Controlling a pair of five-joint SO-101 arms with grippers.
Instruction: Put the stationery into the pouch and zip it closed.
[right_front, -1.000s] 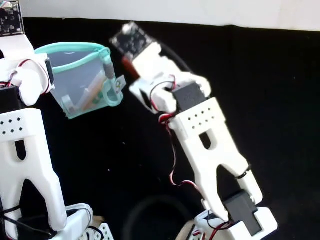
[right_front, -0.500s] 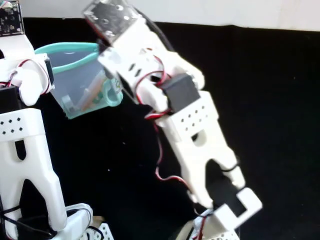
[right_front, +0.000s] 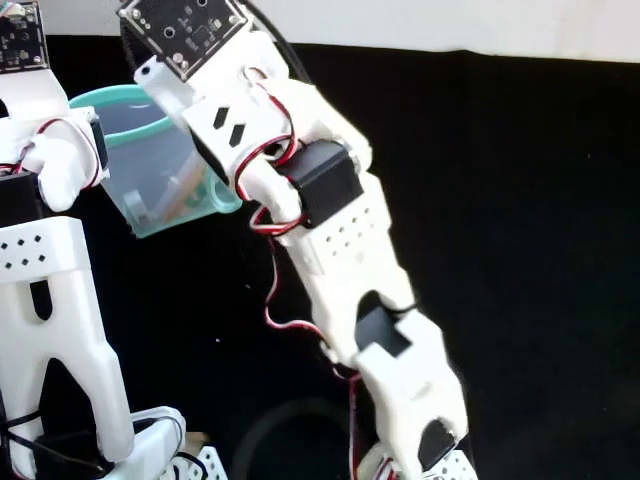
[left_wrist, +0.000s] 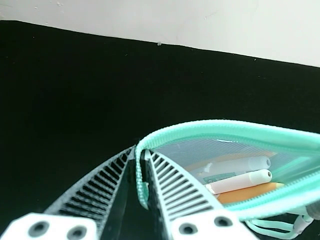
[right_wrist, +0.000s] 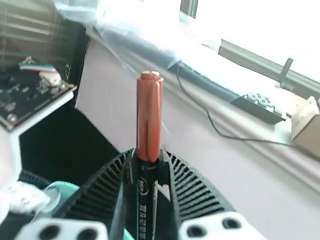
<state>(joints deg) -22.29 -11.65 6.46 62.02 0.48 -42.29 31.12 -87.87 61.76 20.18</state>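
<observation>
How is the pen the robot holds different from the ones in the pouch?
The held pen sits in the right tool, outside the pouch; the pouch pens lie inside. The held pen has a black barrel and reddish-brown cap; the pouch pens look white. All are slim.

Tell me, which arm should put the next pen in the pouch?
Right, probably: the right pincer grips a red-capped pen close by the pouch, while the left pincer is busy pinching the pouch's rim.
</observation>
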